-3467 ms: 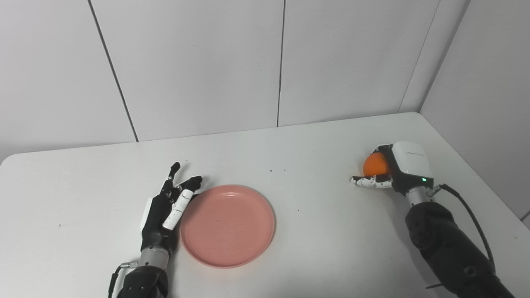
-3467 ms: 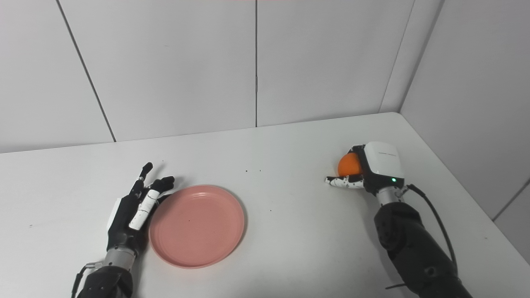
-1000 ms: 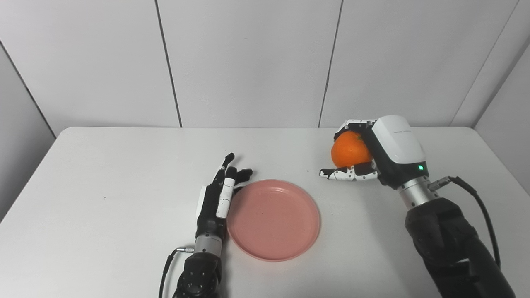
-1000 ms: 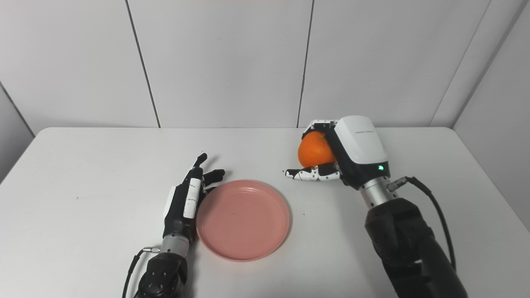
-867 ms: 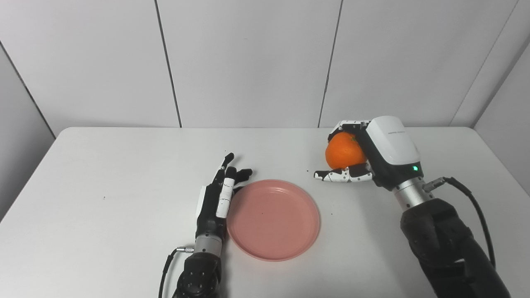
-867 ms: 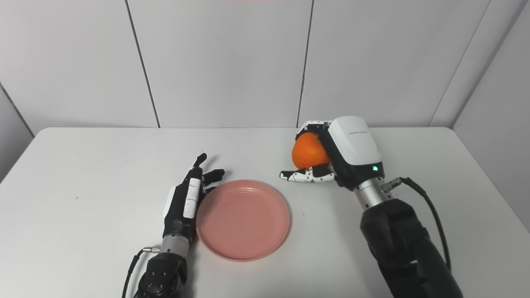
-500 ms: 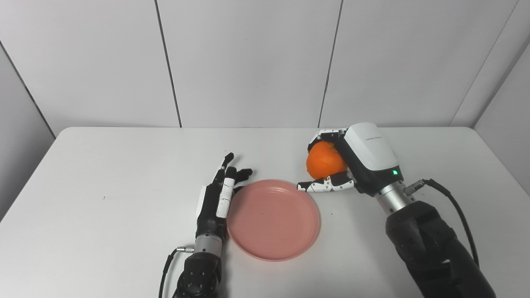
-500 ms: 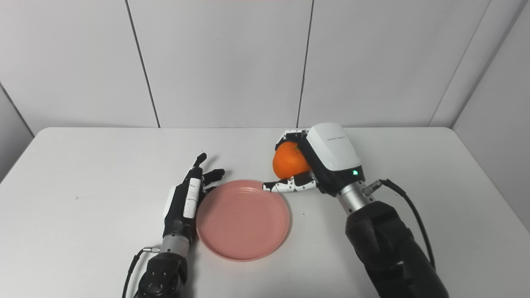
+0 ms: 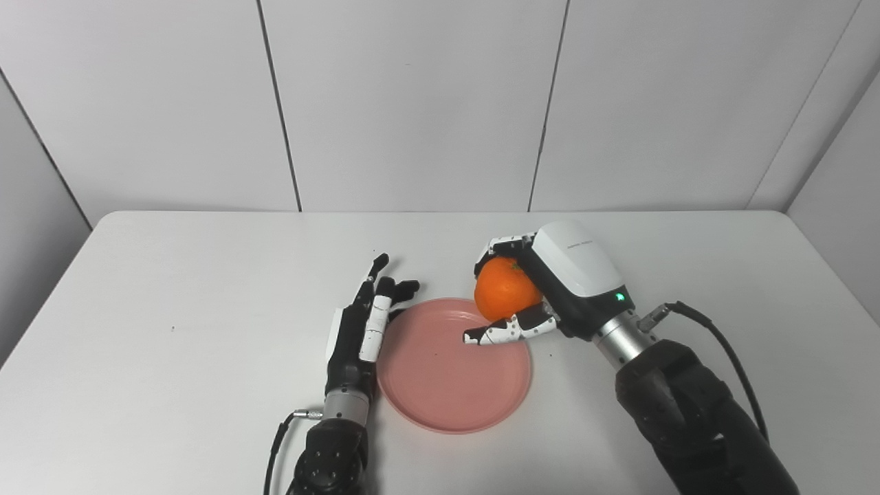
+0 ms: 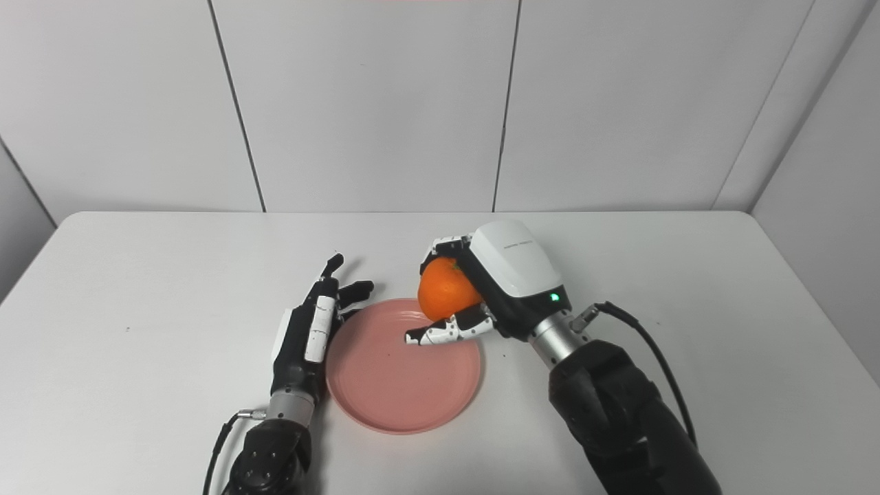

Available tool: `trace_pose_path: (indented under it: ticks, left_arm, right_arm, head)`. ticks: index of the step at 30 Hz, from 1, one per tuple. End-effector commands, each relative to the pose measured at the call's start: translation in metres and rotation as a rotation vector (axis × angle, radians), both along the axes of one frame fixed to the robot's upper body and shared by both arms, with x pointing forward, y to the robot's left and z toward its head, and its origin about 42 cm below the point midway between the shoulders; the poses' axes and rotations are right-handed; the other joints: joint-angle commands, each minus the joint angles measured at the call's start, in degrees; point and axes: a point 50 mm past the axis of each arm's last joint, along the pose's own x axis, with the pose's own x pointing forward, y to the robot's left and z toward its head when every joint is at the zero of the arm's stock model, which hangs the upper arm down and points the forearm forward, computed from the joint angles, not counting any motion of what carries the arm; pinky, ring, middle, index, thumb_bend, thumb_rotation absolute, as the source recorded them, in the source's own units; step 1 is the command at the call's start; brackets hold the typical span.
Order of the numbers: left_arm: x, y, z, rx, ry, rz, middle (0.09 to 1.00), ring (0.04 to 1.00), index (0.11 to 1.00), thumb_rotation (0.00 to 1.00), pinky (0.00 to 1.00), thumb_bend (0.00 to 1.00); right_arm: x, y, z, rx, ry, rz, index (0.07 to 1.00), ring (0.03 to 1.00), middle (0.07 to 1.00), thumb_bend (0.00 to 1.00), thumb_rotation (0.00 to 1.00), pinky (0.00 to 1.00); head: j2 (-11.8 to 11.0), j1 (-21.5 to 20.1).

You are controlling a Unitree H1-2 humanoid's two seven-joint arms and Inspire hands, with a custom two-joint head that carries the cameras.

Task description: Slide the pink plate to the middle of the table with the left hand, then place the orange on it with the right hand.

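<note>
right hand [image 9: 543,292] – orange [image 9: 505,297] over plate [image 9: 440,402] rim; left hand [image 9: 361,330] beside

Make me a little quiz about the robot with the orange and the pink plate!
1. True or false: the orange lies on the plate.
2. Which hand holds the orange?
3. The left hand is: A) on top of the plate, B) beside the plate's left rim, fingers apart, C) lifting the plate.

Key:
1. False. It is in the right hand, over the plate's far right edge.
2. The right hand.
3. B.
</note>
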Motion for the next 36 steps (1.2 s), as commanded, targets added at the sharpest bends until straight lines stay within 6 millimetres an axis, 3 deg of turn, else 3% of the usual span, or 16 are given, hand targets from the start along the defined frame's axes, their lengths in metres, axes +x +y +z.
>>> trace_pose_path:
  ticks: [1, 11, 20, 27, 36]
  left_arm:
    - [-0.001, -0.016, 0.005, -0.023, 0.0, -0.033, 0.692, 0.769, 0.9, 0.98, 0.66, 1.0]
    - [-0.002, -0.016, 0.005, -0.036, 0.0, -0.032, 0.688, 0.769, 0.897, 1.0, 0.64, 1.0]
    - [-0.002, -0.017, 0.005, -0.059, 0.004, -0.039, 0.671, 0.746, 0.895, 0.99, 0.65, 1.0]
    - [-0.003, -0.016, 0.005, -0.048, 0.002, -0.032, 0.701, 0.728, 0.896, 0.99, 0.65, 1.0]
    - [-0.002, -0.016, 0.003, -0.042, 0.004, -0.034, 0.702, 0.715, 0.904, 0.99, 0.64, 1.0]
  right_arm:
    - [0.005, 0.008, 0.018, -0.001, -0.069, 0.051, 0.365, 0.222, 0.289, 0.56, 0.31, 0.17]
    - [0.016, 0.017, -0.01, -0.025, 0.025, 0.051, 0.4, 0.237, 0.305, 0.57, 0.26, 0.18]
    - [0.022, 0.023, -0.029, -0.066, 0.077, 0.06, 0.406, 0.247, 0.316, 0.54, 0.32, 0.19]
    - [0.022, 0.031, -0.041, -0.114, 0.121, 0.079, 0.504, 0.294, 0.368, 0.53, 0.29, 0.23]
    - [0.022, 0.034, -0.047, -0.129, 0.135, 0.086, 0.48, 0.282, 0.354, 0.53, 0.32, 0.22]
  head:
    - [-0.1, 0.0]
    - [0.2, 0.1]
    - [0.1, 0.1]
    - [0.3, -0.4]
    - [0.2, -0.4]
